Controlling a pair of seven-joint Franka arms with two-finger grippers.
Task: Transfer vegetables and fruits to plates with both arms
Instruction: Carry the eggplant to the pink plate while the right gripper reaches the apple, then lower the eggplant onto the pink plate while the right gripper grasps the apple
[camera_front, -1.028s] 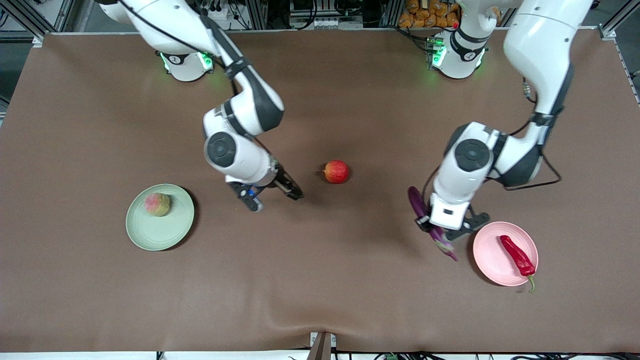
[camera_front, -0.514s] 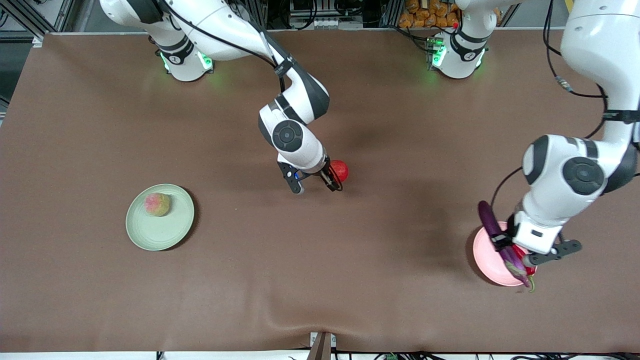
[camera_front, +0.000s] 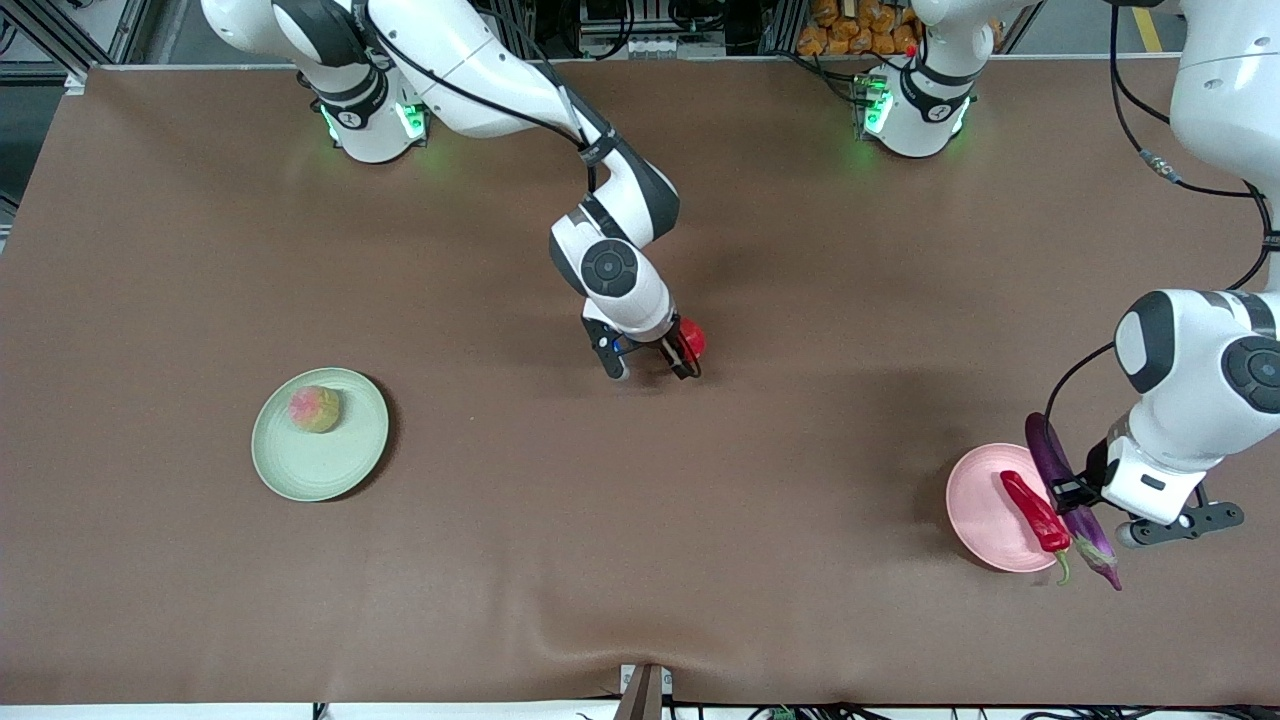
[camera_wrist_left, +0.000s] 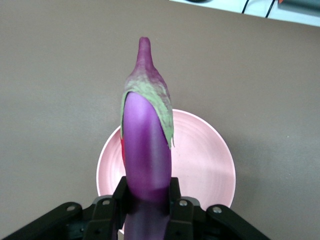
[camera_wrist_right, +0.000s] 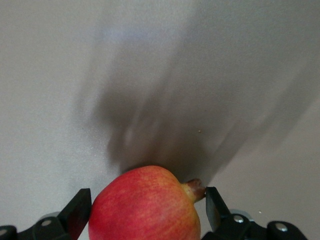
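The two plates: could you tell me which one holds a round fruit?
The pale green plate, holding the peach; the pink plate holds only a red chili pepper.

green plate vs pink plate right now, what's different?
1. Colour: the green plate is pale green, the pink plate pale pink.
2. Load: the green plate holds a peach; the pink plate holds a chili pepper.
3. Place: the green plate lies toward the right arm's end of the table, the pink plate toward the left arm's.
4. Only the pink plate has a hand over it: the left hand, shut on the eggplant.

Shared: round, shallow, same size.
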